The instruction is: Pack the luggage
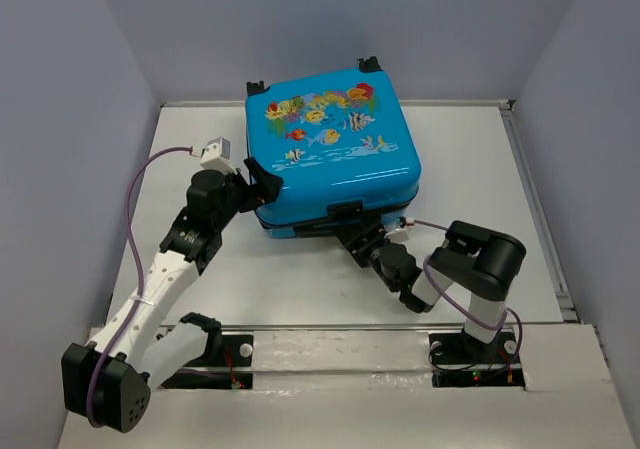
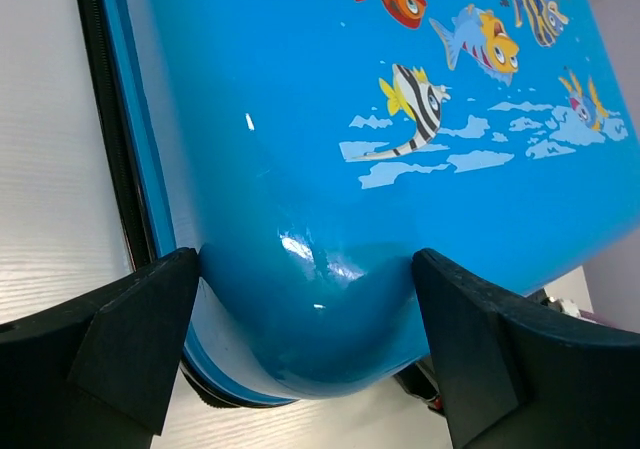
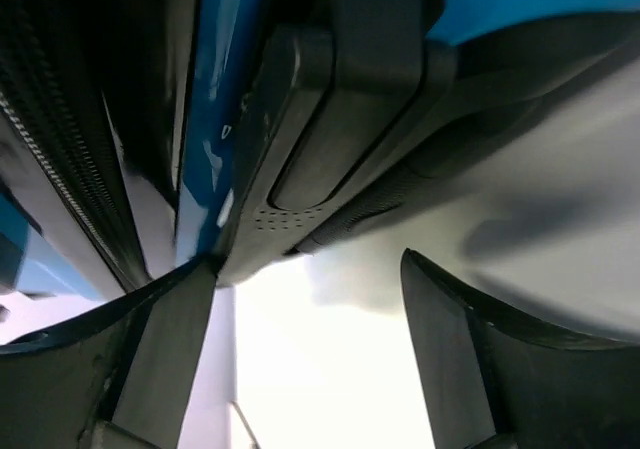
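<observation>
Item: luggage, shell lowered, lying flat on the bench. Left tool released, spread across the near-left corner. Right tool released, grasping nothing, at the front handle. We judge closing in hand: we brace the corner and press both halves flush before zipping
</observation>
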